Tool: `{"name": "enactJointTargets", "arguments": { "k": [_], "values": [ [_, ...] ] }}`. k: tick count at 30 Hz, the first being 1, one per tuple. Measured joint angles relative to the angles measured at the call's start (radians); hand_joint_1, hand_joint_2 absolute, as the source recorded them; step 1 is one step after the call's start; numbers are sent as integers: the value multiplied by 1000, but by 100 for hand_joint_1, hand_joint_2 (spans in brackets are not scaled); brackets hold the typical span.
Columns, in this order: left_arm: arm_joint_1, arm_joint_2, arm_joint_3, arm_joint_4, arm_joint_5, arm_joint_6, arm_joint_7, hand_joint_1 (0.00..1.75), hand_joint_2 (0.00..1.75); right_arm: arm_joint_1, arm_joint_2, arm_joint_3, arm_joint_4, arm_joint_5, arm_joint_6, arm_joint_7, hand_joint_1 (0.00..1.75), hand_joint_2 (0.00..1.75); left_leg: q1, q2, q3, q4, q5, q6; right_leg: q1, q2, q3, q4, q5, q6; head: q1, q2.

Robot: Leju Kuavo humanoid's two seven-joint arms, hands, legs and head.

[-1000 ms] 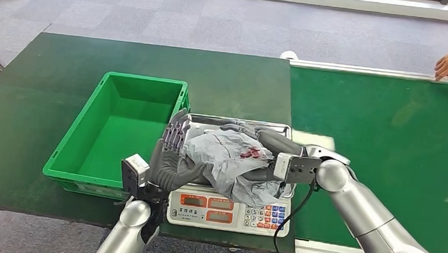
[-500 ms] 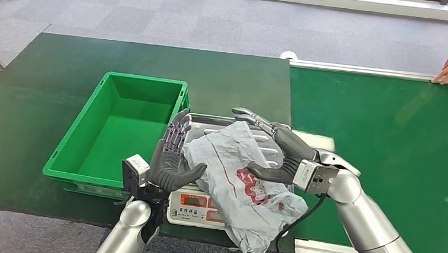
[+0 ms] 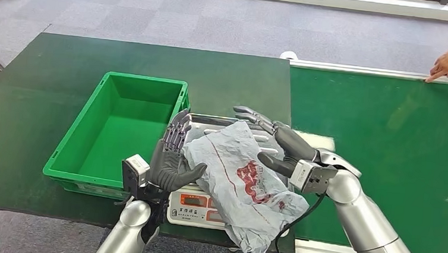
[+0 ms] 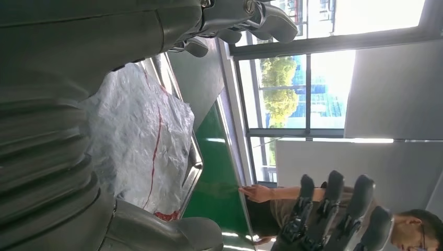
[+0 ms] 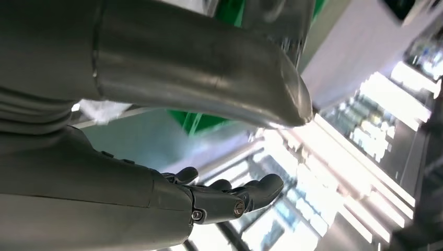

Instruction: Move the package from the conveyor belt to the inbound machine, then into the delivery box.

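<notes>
From the head view, the grey poly-bag package (image 3: 243,181) lay between both hands on the weighing scale (image 3: 204,208), just beside the green crate (image 3: 77,152). The left hand (image 3: 171,161) pressed one side with fingers straight and apart; the right hand (image 3: 279,149) was open over the other side, thumb over the bag. It looked soft, light and slippery, sagging below, so a hold across its middle seemed safest.

The left wrist view showed the package (image 4: 141,141) crinkled against the scale's steel tray (image 4: 194,167), plus a person (image 4: 271,196) beyond.

In the right wrist view, the right hand's (image 5: 156,130) fingers were extended.
</notes>
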State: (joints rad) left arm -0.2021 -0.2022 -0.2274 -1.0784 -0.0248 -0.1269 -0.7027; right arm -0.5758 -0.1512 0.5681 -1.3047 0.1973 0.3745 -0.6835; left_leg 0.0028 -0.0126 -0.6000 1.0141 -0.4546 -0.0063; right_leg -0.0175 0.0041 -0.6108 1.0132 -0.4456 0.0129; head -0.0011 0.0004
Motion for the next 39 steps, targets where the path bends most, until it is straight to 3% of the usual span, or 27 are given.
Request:
{"name": "enactJointTargets", "arguments": {
  "k": [2,6,12,14,21,27,33,39],
  "values": [
    [3,0,0,-3,0,1,0,0,175,25,13,-38,-15,16,-126,8,0,175,0,0,0,0,0,0,0,0,0,0,0,0,0,0],
    [12,1,0,-13,1,3,0,0,175,106,43,-172,-74,4,-380,25,0,175,0,-1,0,0,0,0,0,-1,0,0,0,0,0,0],
    [20,6,0,-26,2,17,0,0,175,258,62,-393,-188,77,-666,27,0,175,0,-3,-1,0,-1,1,0,-2,0,0,-1,1,0,0],
    [21,7,0,-28,2,21,0,0,175,295,68,-446,-216,98,-722,28,0,175,0,-2,-1,0,-2,0,0,-2,0,0,-1,1,0,0],
    [27,9,12,-39,4,22,0,0,175,400,78,-590,-275,23,-766,42,0,175,0,-2,0,0,-2,0,0,-2,0,0,-1,1,0,0],
    [28,10,19,-43,4,22,0,0,175,459,85,-643,-274,27,-775,31,0,175,0,-1,0,0,-2,0,0,-1,0,0,-2,1,0,0],
    [25,11,25,-43,4,37,0,0,175,481,120,-650,-115,45,-858,-11,0,175,0,-1,0,0,-2,-1,0,-1,0,0,-2,0,0,0],
    [32,21,26,-49,6,55,0,0,175,455,131,-649,103,-68,-866,-11,0,175,0,-1,0,0,-2,-1,0,-1,0,0,-2,0,0,0]
  ]
}}
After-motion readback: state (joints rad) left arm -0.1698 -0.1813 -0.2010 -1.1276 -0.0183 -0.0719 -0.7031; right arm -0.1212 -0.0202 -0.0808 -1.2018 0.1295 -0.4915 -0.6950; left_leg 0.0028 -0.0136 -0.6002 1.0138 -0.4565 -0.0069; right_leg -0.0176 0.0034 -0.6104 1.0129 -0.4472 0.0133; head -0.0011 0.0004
